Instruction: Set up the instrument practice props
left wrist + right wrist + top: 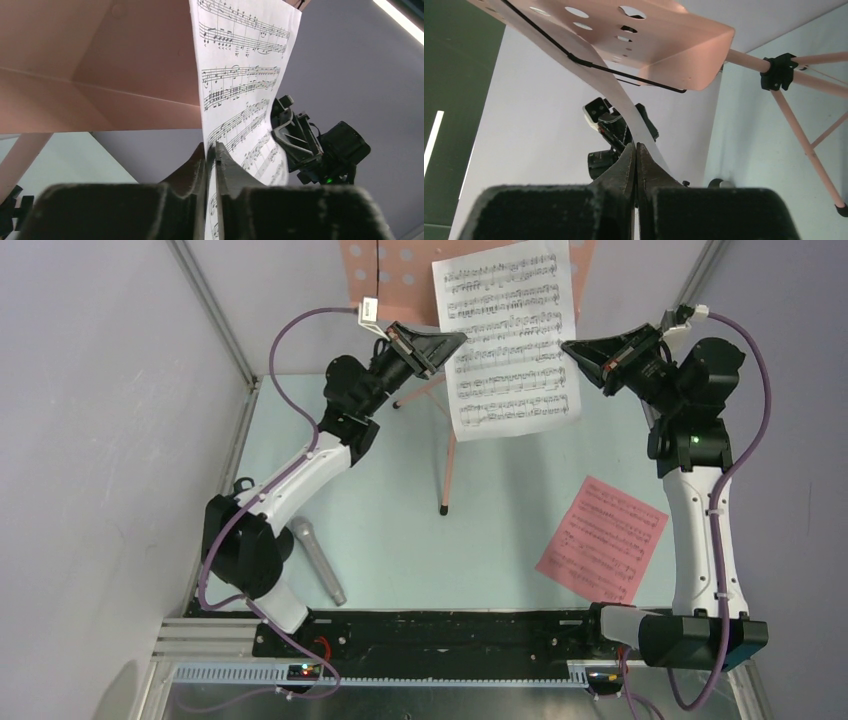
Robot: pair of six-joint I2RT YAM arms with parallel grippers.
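Left gripper (211, 149) is clamped on the left edge of the white sheet (240, 75), jaws closed with only the paper between them. Right gripper (636, 149) is clamped likewise on the opposite edge, at about the same height. Between the two, the sheet is printed with music staves, unfolded and slightly bowed. Its upper part lies against the stand's perforated pink desk (664, 35) and its lower part hangs below the desk lip. A thin black wire (624, 75) crosses the desk face. The stand (450, 455) rises at the far middle of the table (480, 550), its legs spread under the sheet. A pink sheet (602, 538) lies flat at right, just beside the right arm. The microphone (318, 560) lies at near left, close to the left arm's base. Bare table shows between these two. Walls stand close on both sides.
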